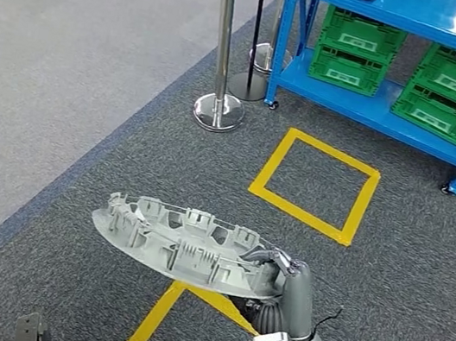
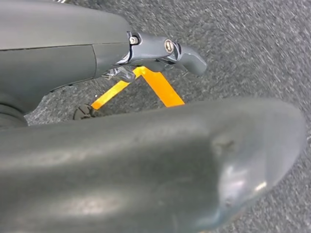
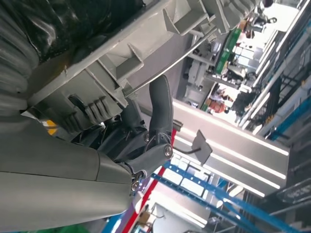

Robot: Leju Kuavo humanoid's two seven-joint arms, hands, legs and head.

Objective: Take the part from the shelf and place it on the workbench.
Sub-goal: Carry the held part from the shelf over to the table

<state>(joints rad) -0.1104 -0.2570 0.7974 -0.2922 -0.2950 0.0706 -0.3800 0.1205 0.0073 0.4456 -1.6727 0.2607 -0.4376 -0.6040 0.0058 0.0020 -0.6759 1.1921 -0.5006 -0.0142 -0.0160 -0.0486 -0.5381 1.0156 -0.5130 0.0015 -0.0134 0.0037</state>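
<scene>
Part [image 1: 186,247], a long grey ribbed plastic panel, rides level above the carpet, gripped at one end by the right hand [image 1: 278,271], looking stiff, light but unwieldy so held; the left hand [image 2: 161,48] holds nothing, fingers apart.

My head camera looked forward and down from high up at carpet and the yellow floor tape [image 1: 313,185]. The left wrist camera sat close behind its robot hand [image 2: 146,160], facing that same floor tape. The right wrist camera pointed upward, tight under the grey part [image 3: 154,43].
</scene>
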